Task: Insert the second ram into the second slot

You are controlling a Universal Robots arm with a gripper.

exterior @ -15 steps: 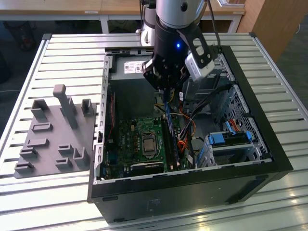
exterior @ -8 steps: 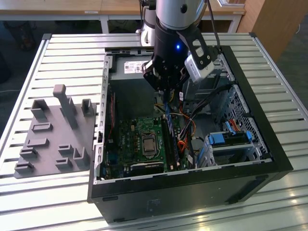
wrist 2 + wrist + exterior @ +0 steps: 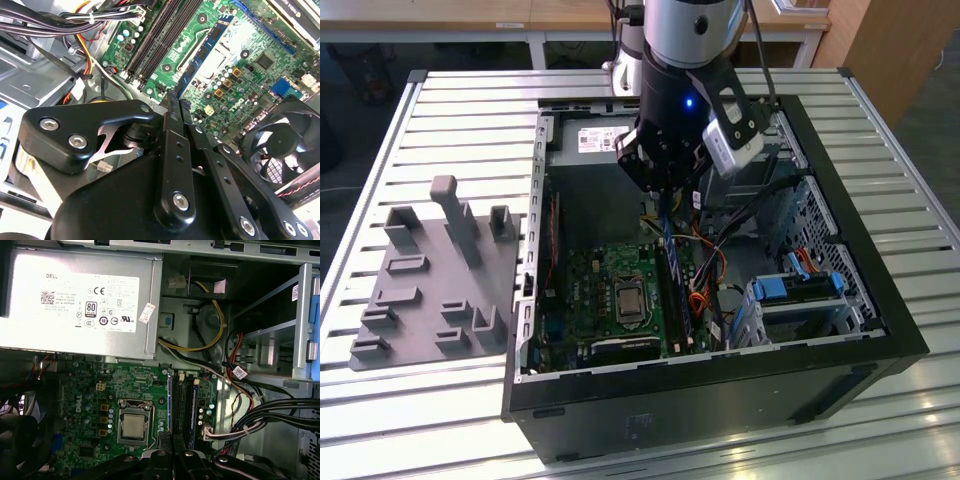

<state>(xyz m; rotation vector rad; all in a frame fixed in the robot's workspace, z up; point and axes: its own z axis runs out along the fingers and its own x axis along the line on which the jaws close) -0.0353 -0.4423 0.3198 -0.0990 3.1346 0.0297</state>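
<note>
Black end effector (image 3: 169, 439) was pinched shut on the thin blue circuit-board RAM stick (image 3: 169, 400). Stick hung edge-on along the black memory slots (image 3: 179, 400), btwn them & metal CPU socket (image 3: 133, 426) on green motherboard (image 3: 85, 390).

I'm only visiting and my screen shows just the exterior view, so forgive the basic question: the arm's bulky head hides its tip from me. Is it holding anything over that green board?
Observer: Yes. In both wrist views the gripper is closed on a thin blue stick seen edge-on, the second ram, which reaches out past the tip over the board.
Visitor: Is it plugged into anything?
Observer: In the first wrist view it runs lengthwise alongside the long dark memory slots, lined up with them. I cannot tell whether its lower edge has entered one.
</note>
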